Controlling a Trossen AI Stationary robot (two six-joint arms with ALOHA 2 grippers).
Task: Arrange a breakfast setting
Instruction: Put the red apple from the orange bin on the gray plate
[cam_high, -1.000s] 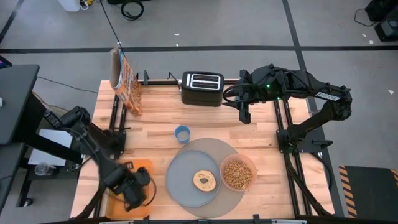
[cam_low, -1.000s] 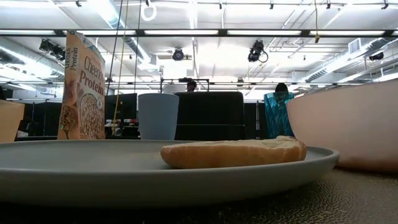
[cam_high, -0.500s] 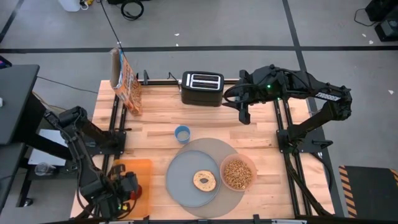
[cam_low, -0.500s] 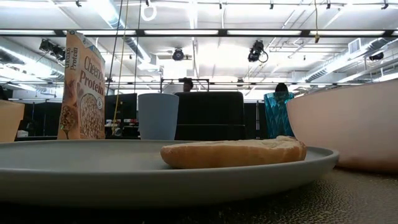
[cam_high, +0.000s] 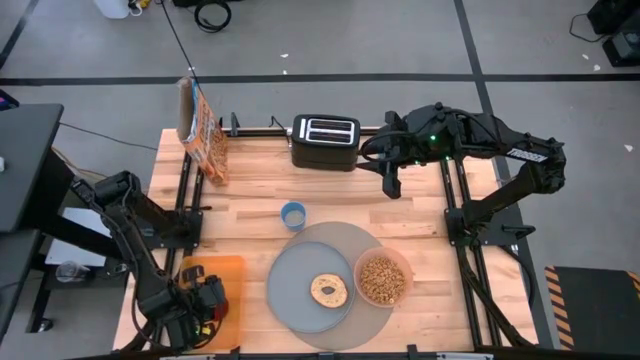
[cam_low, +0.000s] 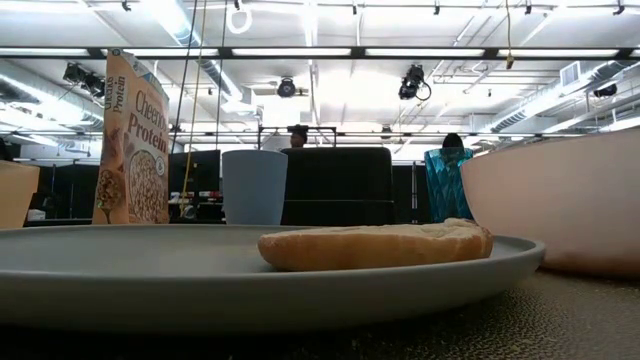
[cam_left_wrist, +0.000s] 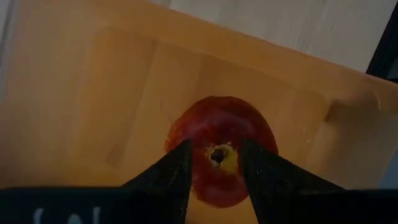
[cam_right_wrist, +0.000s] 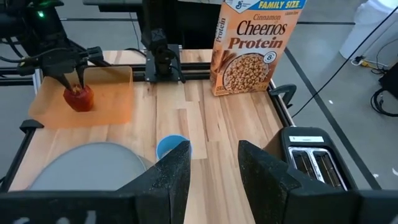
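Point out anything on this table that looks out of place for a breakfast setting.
The red apple sits on the orange tray at the table's left front corner, apart from the grey plate with the bagel half. The left gripper is down over it. Nothing looks spilled or damaged.

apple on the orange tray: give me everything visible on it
The red apple is round and glossy, with a yellowish patch around its dark stem pit, which faces the left wrist camera. It sits on the flat orange tray near the table's front left corner. The left gripper is down over it, one of its fingers on each side of the stem pit; actual contact can't be confirmed. Nothing else touches it.
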